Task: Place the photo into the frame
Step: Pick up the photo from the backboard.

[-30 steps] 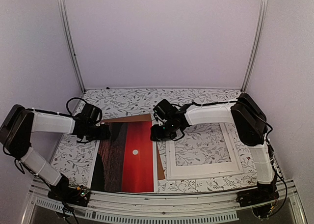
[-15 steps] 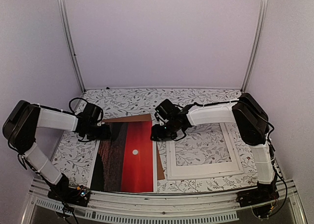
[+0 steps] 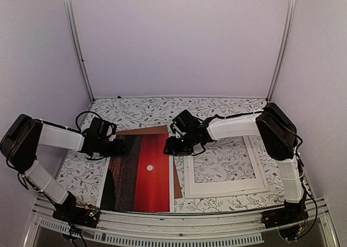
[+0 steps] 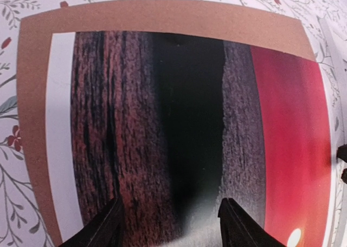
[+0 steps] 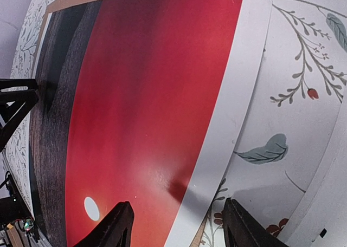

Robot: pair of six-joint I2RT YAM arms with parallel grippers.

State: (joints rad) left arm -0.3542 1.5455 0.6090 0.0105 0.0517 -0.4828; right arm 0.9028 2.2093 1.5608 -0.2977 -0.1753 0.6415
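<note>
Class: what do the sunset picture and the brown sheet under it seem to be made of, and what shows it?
The sunset print looks like thin, semi-gloss photo paper: it lies flat and shows a pale sheen in the left wrist view. The brown sheet looks like matte cardboard or fibreboard: even brown, no shine; which one cannot be told.

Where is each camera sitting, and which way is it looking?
Top external: high behind the arms, looking down at the table, the photo, the frame, the left gripper and the right gripper.
Left wrist: on the left arm, looking down at the photo's dark side; its own fingers show at the bottom.
Right wrist: on the right arm, looking down at the photo's red side; its own fingers show at the bottom.
Shared: both wrist views catch the white sun.
</note>
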